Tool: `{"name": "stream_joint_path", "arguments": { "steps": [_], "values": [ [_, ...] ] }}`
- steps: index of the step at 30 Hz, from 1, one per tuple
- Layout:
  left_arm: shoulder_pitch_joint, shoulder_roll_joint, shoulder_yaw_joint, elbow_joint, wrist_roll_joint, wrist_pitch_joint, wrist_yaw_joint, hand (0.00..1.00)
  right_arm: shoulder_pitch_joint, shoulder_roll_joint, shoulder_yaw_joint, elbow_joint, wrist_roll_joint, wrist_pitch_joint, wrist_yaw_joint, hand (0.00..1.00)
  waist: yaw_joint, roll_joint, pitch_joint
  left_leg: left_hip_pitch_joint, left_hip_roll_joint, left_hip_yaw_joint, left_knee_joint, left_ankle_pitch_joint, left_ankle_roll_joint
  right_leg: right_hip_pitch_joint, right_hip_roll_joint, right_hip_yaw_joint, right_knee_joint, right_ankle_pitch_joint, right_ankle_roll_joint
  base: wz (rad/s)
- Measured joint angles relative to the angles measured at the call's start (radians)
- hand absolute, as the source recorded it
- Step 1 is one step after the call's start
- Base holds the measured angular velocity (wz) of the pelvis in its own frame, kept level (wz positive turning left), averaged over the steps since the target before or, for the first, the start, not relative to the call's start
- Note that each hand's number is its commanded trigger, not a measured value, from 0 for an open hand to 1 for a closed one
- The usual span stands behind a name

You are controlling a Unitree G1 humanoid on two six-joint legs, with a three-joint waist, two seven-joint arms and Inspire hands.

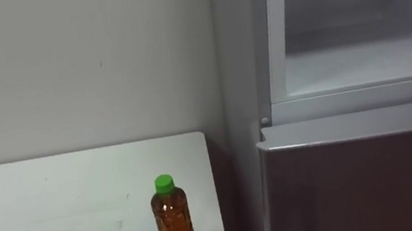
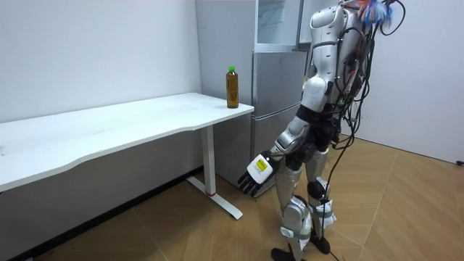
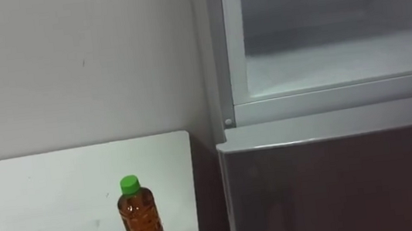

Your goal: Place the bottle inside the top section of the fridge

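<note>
Bottle look: the bottle [image 1: 174, 220] was clear plastic filled with an amber-brown liquid, with a bright green cap [image 1: 164, 184] on top.
Bottle pose: it stood upright with the cap screwed on.
Bottle place: it stood on the white table [image 1: 60, 202], close to the table's end nearest the fridge and apart from the wall behind it.
Bottle contact: nothing touched it.
Counts: there was one bottle, one cap, one table, one fridge and one hand to be seen.
Fridge: the upper compartment [image 1: 363, 59] stood open, showing a pale, bare inside within a white frame.
Lower door: the grey lower door [image 1: 361, 183] was shut, directly under the open compartment.
Table and fridge: they stood side by side against the wall with a narrow gap between them.
Robot stance: in the room view it stood upright on the wooden floor [image 2: 406, 210], in front of the fridge and just past the table's end.
Left hand: the left hand [image 2: 257, 172] hung low beside the leg, below the level of the table top and well apart from the bottle.
Left hand fingers: they hung loose and uncurled, pointing down, holding and touching nothing.
</note>
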Motion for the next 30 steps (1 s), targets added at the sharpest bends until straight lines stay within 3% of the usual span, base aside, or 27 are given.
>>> {"name": "stream_joint_path", "arguments": {
  "steps": [4, 9, 13, 14, 15, 17, 23, 28, 30],
  "values": [
    [-0.004, -0.003, -0.002, 0.000, 0.055, 0.001, 0.033, 0.00, -0.010, 0.002, 0.004, -0.111, -0.020, 0.006, 0.003, 0.00, -0.001, -0.003, 0.0011, -0.004, -0.001, 0.000, 0.000, 0.000, 0.000, -0.005, -0.002, -0.002, 0.002, 0.000, 0.000, 0.00],
    [-0.013, 0.001, -0.003, 0.000, 0.171, 0.015, 0.073, 0.00, 0.000, 0.005, 0.034, -0.430, 0.024, 0.008, 0.006, 0.00, 0.000, -0.017, 0.0073, -0.016, -0.001, -0.004, 0.003, 0.000, 0.000, -0.006, 0.000, -0.003, -0.002, 0.000, 0.001, 0.02],
    [-0.028, 0.005, -0.005, 0.000, 0.205, 0.034, 0.073, 0.00, 0.004, 0.005, 0.057, -0.565, 0.075, 0.004, 0.026, 0.00, 0.002, -0.021, 0.0069, -0.021, -0.004, -0.017, 0.006, 0.000, 0.000, -0.006, -0.001, -0.014, -0.002, 0.001, 0.002, 0.10],
    [-0.028, 0.005, -0.005, 0.001, 0.225, 0.042, 0.073, 0.00, 0.005, 0.004, 0.058, -0.617, 0.074, 0.011, 0.036, 0.00, 0.005, -0.020, 0.0056, -0.020, -0.004, -0.017, 0.005, 0.000, 0.000, -0.006, -0.001, -0.014, -0.001, 0.001, 0.002, 0.00],
    [-0.028, 0.006, -0.004, 0.006, 0.244, 0.045, 0.074, 0.00, 0.009, -0.001, 0.058, -0.654, 0.065, 0.034, 0.037, 0.00, 0.009, -0.023, 0.0099, -0.019, -0.004, -0.016, 0.005, 0.000, 0.000, -0.006, -0.002, -0.014, -0.001, 0.001, 0.002, 0.00],
    [-0.030, 0.009, -0.005, 0.008, 0.266, 0.057, 0.076, 0.00, 0.023, -0.007, 0.057, -0.683, 0.061, 0.040, 0.037, 0.00, 0.014, -0.023, 0.0132, -0.021, -0.004, -0.015, 0.005, 0.000, 0.000, -0.009, -0.002, -0.013, 0.000, 0.001, 0.002, -0.05],
    [-0.027, 0.012, -0.032, 0.011, 0.294, 0.121, 0.076, 0.00, 0.024, -0.012, 0.056, -0.754, 0.055, 0.109, 0.039, 0.00, 0.024, -0.024, 0.0124, -0.022, -0.004, -0.007, 0.003, 0.000, 0.001, -0.015, -0.002, -0.004, 0.003, 0.001, 0.003, -0.05],
    [-0.019, 0.013, -0.032, 0.009, 0.319, 0.131, 0.076, 0.00, 0.024, -0.024, 0.062, -0.833, 0.023, 0.163, 0.035, 0.00, 0.047, -0.025, 0.0122, -0.039, 0.003, 0.002, 0.010, 0.000, 0.001, -0.030, 0.002, 0.011, 0.016, 0.005, 0.000, -0.07],
    [-0.024, 0.013, -0.034, 0.010, 0.334, 0.133, 0.076, 0.00, 0.023, -0.049, 0.074, -0.860, 0.022, 0.166, 0.032, 0.00, 0.054, -0.026, 0.0122, -0.042, 0.003, 0.002, 0.011, 0.001, 0.001, -0.035, 0.001, 0.012, 0.020, 0.005, 0.000, 0.00]
  ]
}}
